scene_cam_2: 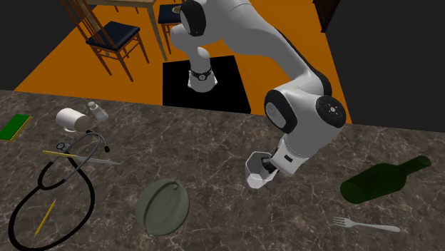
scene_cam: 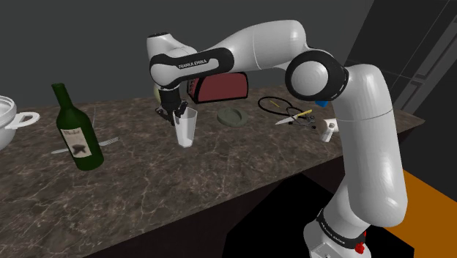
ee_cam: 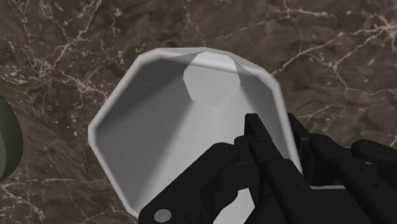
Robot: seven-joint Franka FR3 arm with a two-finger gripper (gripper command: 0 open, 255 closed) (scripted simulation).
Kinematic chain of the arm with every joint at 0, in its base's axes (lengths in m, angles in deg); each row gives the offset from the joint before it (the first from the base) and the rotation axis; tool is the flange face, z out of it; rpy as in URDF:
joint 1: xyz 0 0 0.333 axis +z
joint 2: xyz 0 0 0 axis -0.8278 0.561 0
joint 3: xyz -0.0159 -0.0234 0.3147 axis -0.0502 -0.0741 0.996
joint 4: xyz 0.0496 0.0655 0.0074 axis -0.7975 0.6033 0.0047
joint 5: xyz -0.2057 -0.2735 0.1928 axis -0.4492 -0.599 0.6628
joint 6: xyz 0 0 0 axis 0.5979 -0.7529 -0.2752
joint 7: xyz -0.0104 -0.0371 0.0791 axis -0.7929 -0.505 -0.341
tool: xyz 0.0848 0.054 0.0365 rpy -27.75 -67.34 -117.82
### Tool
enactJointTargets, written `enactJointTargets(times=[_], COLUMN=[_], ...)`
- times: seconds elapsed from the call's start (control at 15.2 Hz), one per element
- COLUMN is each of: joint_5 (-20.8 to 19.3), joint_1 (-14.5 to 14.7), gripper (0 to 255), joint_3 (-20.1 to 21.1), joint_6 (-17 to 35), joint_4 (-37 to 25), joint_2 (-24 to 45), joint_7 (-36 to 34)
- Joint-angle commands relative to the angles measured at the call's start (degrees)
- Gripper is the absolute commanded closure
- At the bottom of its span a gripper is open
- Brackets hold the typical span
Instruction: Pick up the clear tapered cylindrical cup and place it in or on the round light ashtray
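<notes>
The cup [scene_cam: 187, 129] is pale, translucent and tapered, and stands upright on or just above the dark marble counter [scene_cam: 220, 176]. My gripper [scene_cam: 178, 115] comes down onto its rim and is shut on the cup wall. The wrist view looks into the cup [ee_cam: 191, 121], with one black finger [ee_cam: 261, 137] inside the wall and the other outside it. In the second exterior view the cup [scene_cam_2: 255, 172] hangs at the gripper [scene_cam_2: 265, 165]. The round grey-green ashtray [scene_cam: 233, 116] [scene_cam_2: 163, 207] lies flat a short way beside the cup, and its edge [ee_cam: 5, 143] shows in the wrist view.
A green wine bottle [scene_cam: 77, 132] [scene_cam_2: 381, 178] stands upright on the other side of the cup, with a fork [scene_cam_2: 365, 225] near it. A black stethoscope, a white mug [scene_cam_2: 71, 119] and a dark red box [scene_cam: 220, 88] lie past the ashtray. A white pot [scene_cam: 7, 117] stands at the shoulder view's far left.
</notes>
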Motion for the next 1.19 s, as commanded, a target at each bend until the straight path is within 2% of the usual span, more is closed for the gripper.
enactJointTargets(times=[0.0,0.33,1.12], joint_5=[0.0,0.0,0.5], joint_1=[0.0,0.0,0.4], gripper=[255,255,255], joint_3=[0.0,0.0,0.2], joint_6=[0.0,0.0,-8.4], joint_4=[0.0,0.0,-7.3], joint_2=[0.0,0.0,-1.2], joint_7=[0.0,0.0,1.1])
